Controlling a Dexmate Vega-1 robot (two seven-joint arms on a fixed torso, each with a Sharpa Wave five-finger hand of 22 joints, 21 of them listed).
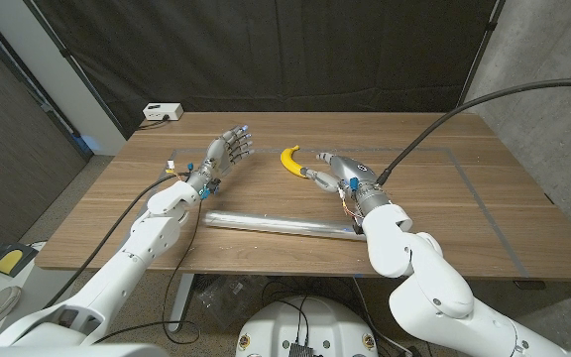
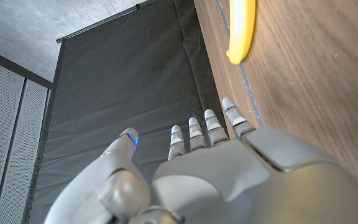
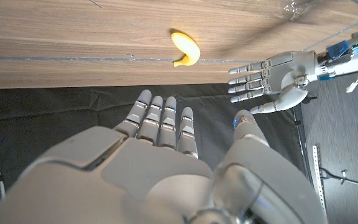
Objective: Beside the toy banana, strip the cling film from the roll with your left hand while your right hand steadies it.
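A long roll of cling film (image 1: 278,224), clear and shiny, is laid lengthwise on the wooden surface (image 1: 464,218) near its front edge. A yellow toy banana (image 1: 290,162), curved, is seen behind it, well apart, nearer the middle.

The right arm's white forearm is covering the right end of the long, shiny, film-wrapped cling film roll (image 1: 276,224) in the head view; the left wrist view's upper edge is cutting off the curved yellow toy banana (image 2: 242,30); the right wrist view's upper edge is cropping a crinkled clear patch, too blurred to identify.
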